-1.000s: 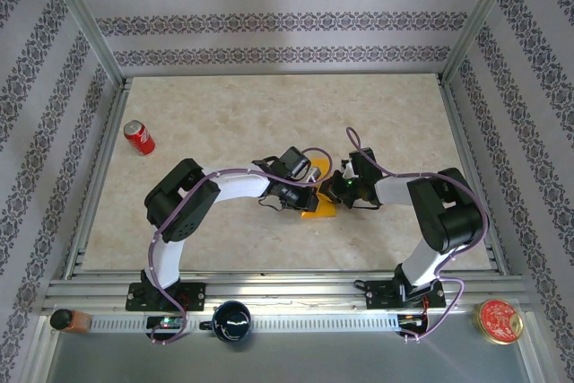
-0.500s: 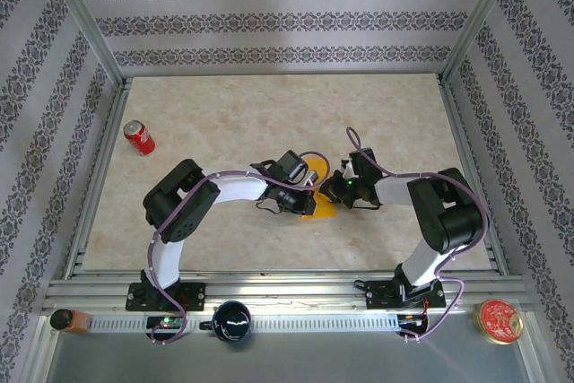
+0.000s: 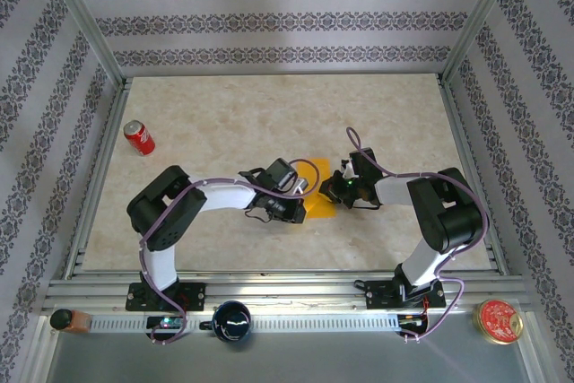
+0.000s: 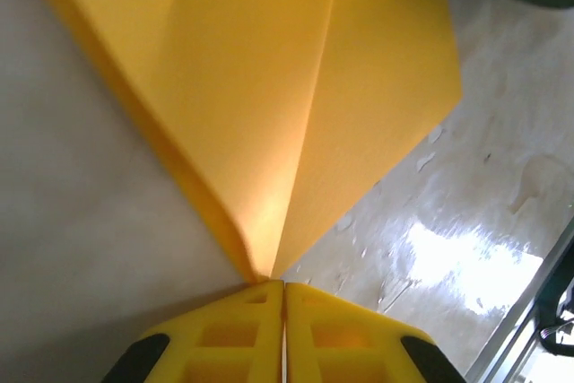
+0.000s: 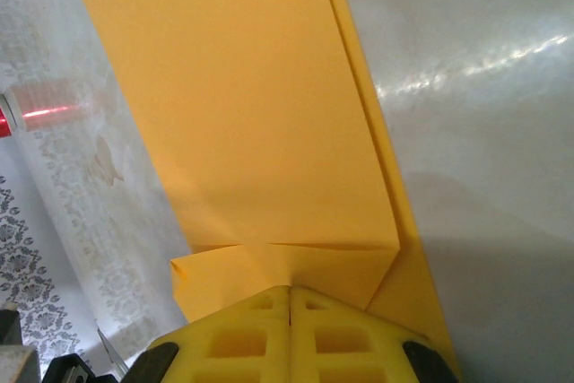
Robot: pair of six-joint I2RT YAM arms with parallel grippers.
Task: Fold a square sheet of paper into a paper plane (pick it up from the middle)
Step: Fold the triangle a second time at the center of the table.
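Note:
The square sheet of paper [image 3: 321,205] is orange-yellow and lies folded at the table's middle, between both grippers. In the left wrist view the paper [image 4: 269,87] narrows to a point with a centre crease, and my left gripper [image 4: 283,282] is shut on that point. My right gripper [image 5: 290,290] is shut on the opposite edge of the paper [image 5: 242,105], beside a small folded-over flap. From above, the left gripper [image 3: 303,193] sits at the paper's left side and the right gripper [image 3: 336,187] at its right. The paper's middle is partly hidden by the wrists.
A red soda can [image 3: 138,137] lies at the table's left; it shows blurred in the right wrist view [image 5: 36,107]. A black cup [image 3: 231,320] and a red tin [image 3: 499,320] sit on the front rail. Metal frame posts border the table.
The left arm has swung left and its gripper has drawn back a little to the left, still holding the paper. More of the paper shows. The right arm has stayed put.

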